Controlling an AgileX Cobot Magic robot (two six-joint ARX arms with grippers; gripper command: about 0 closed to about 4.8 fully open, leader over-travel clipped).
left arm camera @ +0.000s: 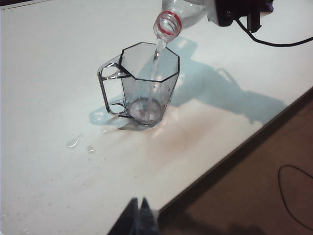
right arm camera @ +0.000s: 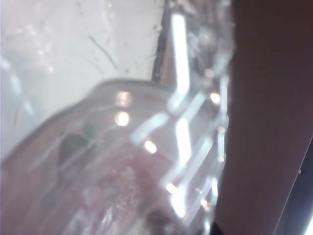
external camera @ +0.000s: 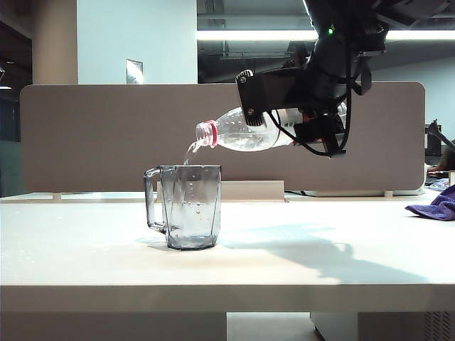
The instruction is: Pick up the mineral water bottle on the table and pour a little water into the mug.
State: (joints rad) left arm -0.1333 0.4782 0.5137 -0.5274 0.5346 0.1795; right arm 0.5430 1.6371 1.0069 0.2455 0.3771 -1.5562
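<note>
One thin stream of water (left arm camera: 157, 58) runs from the bottle (external camera: 245, 131), gripped near-level by the right tool (external camera: 302, 117), into the mug (external camera: 186, 206) mid-bench (external camera: 320, 263). Left tool (left arm camera: 138, 220) hangs near, seemingly closed.

White table (external camera: 320, 270): mug (external camera: 190, 206) upright near centre; purple cloth (external camera: 435, 204) far right edge.

A tall clear plastic mineral water bottle (external camera: 245, 133) with a red neck ring hangs tipped nearly level above the wide white worktop (external camera: 298, 263), held at its body by the right gripper (external camera: 302, 117), open mouth lowest. A thin stream of clear water (left arm camera: 157, 61) falls from the mouth into the transparent smoky-grey faceted mug (external camera: 186, 206), which stands upright on the worktop with its angular handle away from the bottle and a little water in its bottom. A few droplets lie on the worktop near the mug.
</note>
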